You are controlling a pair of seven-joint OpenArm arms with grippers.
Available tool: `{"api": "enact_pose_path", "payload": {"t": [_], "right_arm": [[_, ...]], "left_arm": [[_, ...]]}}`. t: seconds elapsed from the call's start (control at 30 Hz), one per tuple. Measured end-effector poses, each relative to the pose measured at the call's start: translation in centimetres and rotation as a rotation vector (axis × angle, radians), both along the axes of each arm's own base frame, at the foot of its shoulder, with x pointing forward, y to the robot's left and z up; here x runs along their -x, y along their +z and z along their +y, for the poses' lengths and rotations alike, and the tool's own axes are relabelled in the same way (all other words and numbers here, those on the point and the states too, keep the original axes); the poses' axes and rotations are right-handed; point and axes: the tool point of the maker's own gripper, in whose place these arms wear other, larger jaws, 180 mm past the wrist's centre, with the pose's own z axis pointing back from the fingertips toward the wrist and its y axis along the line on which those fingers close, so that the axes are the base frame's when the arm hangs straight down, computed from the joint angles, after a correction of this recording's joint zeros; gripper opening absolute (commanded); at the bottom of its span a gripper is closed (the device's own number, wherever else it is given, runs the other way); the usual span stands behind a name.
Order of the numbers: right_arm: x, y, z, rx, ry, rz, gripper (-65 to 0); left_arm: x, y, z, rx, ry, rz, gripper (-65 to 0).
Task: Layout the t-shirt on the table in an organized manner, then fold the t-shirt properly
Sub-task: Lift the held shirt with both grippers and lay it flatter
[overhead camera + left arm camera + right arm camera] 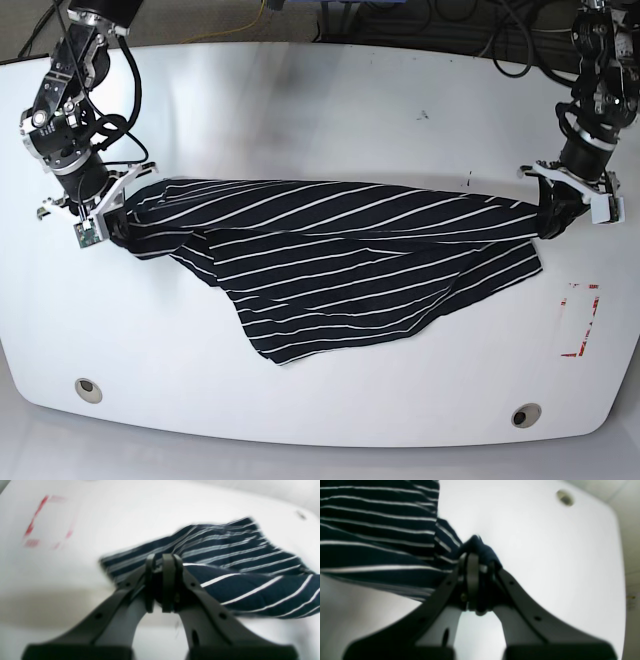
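Observation:
The dark t-shirt (340, 270) with thin white stripes hangs stretched between my two grippers over the white table (320, 120), its lower part draped on the tabletop. My left gripper (553, 222) at the base view's right is shut on one end of the cloth. The left wrist view shows that gripper (162, 562) pinching the t-shirt (237, 580). My right gripper (112, 226) at the base view's left is shut on the other end. In the right wrist view a bunch of t-shirt (377, 535) sticks out between the right gripper (480, 565) fingers.
A red-marked rectangle (580, 320) lies on the table just below the left gripper. Two round grommets (87, 388) (525, 414) sit near the front edge. Cables lie beyond the table's far edge.

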Motion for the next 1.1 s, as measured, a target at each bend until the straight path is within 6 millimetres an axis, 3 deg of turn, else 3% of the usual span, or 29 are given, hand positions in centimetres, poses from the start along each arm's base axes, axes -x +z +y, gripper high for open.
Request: {"api": "enact_pose_path", "payload": {"t": [0.17,0.3,0.5,0.67,0.83,0.97,1.1], "right_arm": [[1.5,-1.7,0.2,-0.017,-0.019,0.051,-57.7],[2.9,-3.1,0.7,-0.036,-0.019,0.092,-42.2],[5.1,-4.8,0.4,-0.026,-0.031,0.163,-28.5],[6.5,-5.8,0.4,-0.025,-0.03,0.206,-23.6],[7.7,-5.9,-0.8,-0.029,-0.063,0.213,-23.3],[8.7,-5.3,-3.5,0.019,-0.136,0.216,-23.3],[9.5,-4.8,-5.2,0.035,-0.187,0.211,-23.2]], "left_arm": [[1.8,-1.8,0.2,-0.001,0.006,0.065,-60.7],[3.2,-2.8,0.1,-0.003,-0.004,0.105,-60.7],[4.7,-4.3,-1.1,-0.035,-0.127,0.217,-60.6],[5.4,-4.9,-0.5,-0.088,-0.18,0.31,-60.6],[4.9,-4.4,0.4,-0.121,-0.185,0.326,-59.4],[4.7,-4.3,0.7,-0.12,-0.175,0.334,-51.1],[4.6,-4.2,1.0,-0.131,-0.169,0.338,-38.1]]}}
